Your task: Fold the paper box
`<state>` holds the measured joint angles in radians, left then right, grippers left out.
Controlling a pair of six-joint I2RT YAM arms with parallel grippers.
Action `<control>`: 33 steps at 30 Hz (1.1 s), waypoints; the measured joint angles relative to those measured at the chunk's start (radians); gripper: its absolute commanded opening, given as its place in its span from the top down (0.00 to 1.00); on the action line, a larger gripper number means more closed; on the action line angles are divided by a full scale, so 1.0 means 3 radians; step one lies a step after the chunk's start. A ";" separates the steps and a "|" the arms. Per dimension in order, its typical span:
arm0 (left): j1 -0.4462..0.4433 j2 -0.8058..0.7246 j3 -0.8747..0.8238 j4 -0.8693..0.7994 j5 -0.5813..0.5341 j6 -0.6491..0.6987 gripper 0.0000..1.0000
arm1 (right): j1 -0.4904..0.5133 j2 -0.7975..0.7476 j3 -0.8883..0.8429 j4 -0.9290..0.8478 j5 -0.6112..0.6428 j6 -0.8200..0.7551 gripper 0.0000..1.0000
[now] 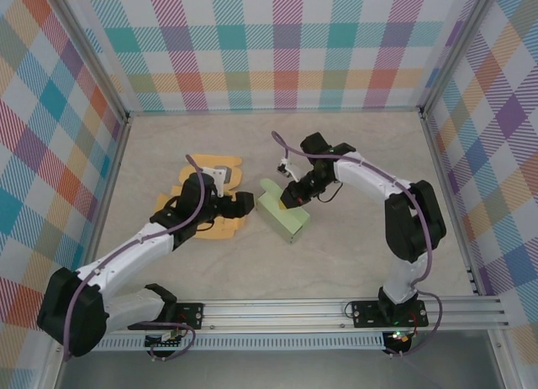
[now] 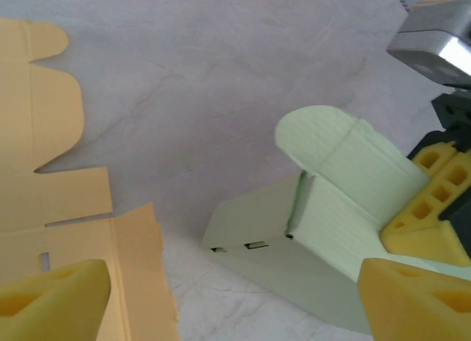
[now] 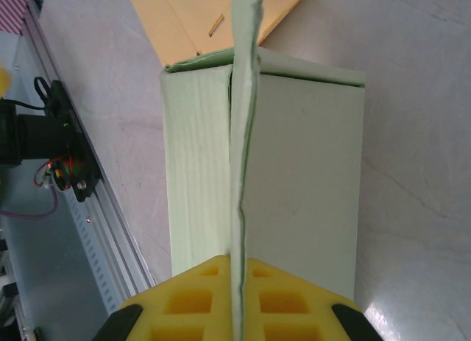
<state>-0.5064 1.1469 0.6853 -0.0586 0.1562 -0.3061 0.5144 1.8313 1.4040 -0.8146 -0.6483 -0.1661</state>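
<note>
Our right gripper [image 3: 239,300] pinches the green paper box [image 1: 282,219] by its lid flap [image 2: 331,143], left gripper [image 2: 235,304] wide open. Flimsy card, we'd grab near creases.

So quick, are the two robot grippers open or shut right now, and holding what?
Left gripper: open, holding nothing.
Right gripper: shut on the upright flap of the green box.

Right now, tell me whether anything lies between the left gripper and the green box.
Nothing visible: only bare table lies between the open left gripper and the box. The orange sheet lies off to the side; the right gripper pinches the box's flap on the far side.
</note>
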 measured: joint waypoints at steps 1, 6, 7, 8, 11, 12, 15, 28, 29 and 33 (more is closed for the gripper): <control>0.0043 0.0067 0.0000 0.0025 0.0066 0.0004 0.21 | -0.0017 0.0050 0.0032 -0.0005 -0.0033 0.0000 0.87; 0.0080 0.0332 -0.0001 0.0097 0.0254 -0.0038 0.32 | -0.0056 0.0156 0.0092 -0.0038 -0.0131 0.0001 0.75; 0.0080 0.0375 -0.0004 0.0125 0.0286 -0.0050 0.33 | -0.0056 0.0156 0.0102 -0.0055 -0.0140 0.0003 0.71; 0.0080 0.0402 -0.0006 0.0146 0.0304 -0.0061 0.33 | -0.0056 0.0156 0.0117 -0.0066 -0.0140 0.0005 0.68; 0.0080 0.0431 -0.0062 0.0224 0.0333 -0.0090 0.35 | -0.0056 0.0156 0.0189 -0.0086 -0.0137 0.0009 0.58; 0.0080 0.0431 -0.0083 0.0239 0.0342 -0.0103 0.35 | -0.0056 0.0156 0.0210 -0.0088 -0.0136 0.0011 0.56; 0.0080 0.0431 -0.0102 0.0254 0.0350 -0.0135 0.35 | -0.0056 0.0156 0.0271 -0.0117 -0.0098 0.0033 0.48; 0.0134 0.0484 0.0532 -0.0132 0.0436 0.0632 0.30 | -0.0056 -0.0277 0.0254 -0.0113 0.0320 0.0426 0.17; 0.0151 0.0510 0.0621 -0.0181 0.0474 0.0744 0.29 | -0.0056 -0.0423 0.0187 -0.0066 0.0364 0.0483 0.18; 0.0202 0.0796 0.1085 -0.0543 0.0727 0.1409 0.28 | -0.0056 -0.1208 -0.0301 0.0156 0.0623 0.0863 0.27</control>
<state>-0.4458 1.3857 1.0107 -0.2214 0.3744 0.1165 0.4976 1.4689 1.3136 -0.7677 -0.4614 0.0929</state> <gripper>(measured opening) 0.714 0.763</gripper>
